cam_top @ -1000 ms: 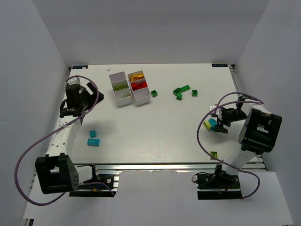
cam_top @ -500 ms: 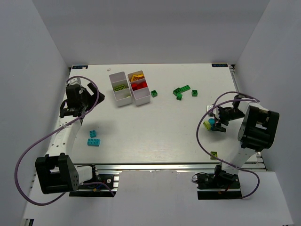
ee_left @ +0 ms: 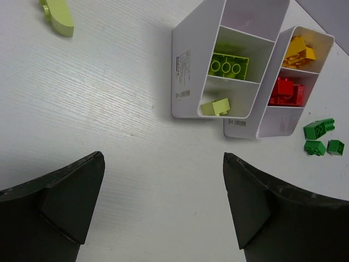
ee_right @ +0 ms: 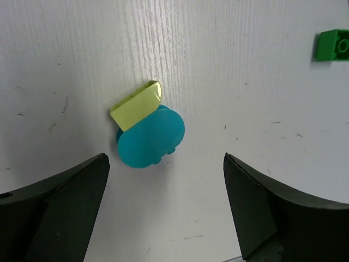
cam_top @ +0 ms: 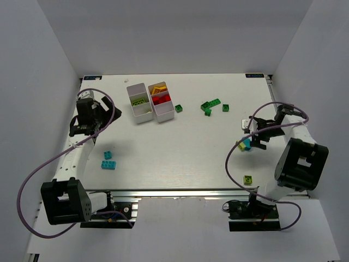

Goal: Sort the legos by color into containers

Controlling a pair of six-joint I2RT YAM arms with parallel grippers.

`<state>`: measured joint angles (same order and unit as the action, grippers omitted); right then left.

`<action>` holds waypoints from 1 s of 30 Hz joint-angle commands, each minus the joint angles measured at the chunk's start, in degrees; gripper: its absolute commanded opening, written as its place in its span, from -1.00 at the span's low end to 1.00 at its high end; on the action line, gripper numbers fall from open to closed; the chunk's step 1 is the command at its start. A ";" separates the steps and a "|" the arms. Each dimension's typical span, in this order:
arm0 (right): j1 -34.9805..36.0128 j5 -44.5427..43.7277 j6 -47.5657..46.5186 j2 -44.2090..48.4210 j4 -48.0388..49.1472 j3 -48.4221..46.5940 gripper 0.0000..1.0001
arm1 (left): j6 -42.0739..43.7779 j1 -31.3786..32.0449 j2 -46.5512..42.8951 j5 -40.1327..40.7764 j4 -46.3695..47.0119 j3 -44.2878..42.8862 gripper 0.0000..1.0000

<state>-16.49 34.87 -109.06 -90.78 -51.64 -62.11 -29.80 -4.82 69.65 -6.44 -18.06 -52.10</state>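
Altogether, two touching trays [cam_top: 143, 113] and two left-side cyan bricks [cam_top: 108, 164].

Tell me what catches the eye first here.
Two white trays sit far back on the table, bright with lime, yellow and red bricks. Near the right edge, the open right gripper hangs over a cyan piece touching a lime piece. Loose dark green bricks lie between.

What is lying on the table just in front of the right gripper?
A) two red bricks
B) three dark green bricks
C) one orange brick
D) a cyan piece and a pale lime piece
D: the right wrist view shows a rounded cyan piece with a pale lime piece against its edge, just ahead of the open right gripper.
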 commanded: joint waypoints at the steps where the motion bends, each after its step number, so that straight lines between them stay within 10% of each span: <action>1: 0.05 3.09 -4.05 5.60 -10.21 -0.47 0.79 | 0.62 -0.37 -2.15 0.37 -0.57 0.24 0.96; 16: 4.54 -8.49 -13.02 23.18 -23.25 19.47 0.71 | 0.27 -0.37 -5.22 -0.15 1.01 5.07 0.96; 30: 4.62 -12.11 -4.34 26.71 -9.28 29.32 0.68 | 0.89 -0.54 -5.31 -0.94 1.72 6.22 0.96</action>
<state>-11.97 23.79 -112.90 -64.23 -64.88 -33.34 -29.41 -5.06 66.30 -6.55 -17.52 -46.44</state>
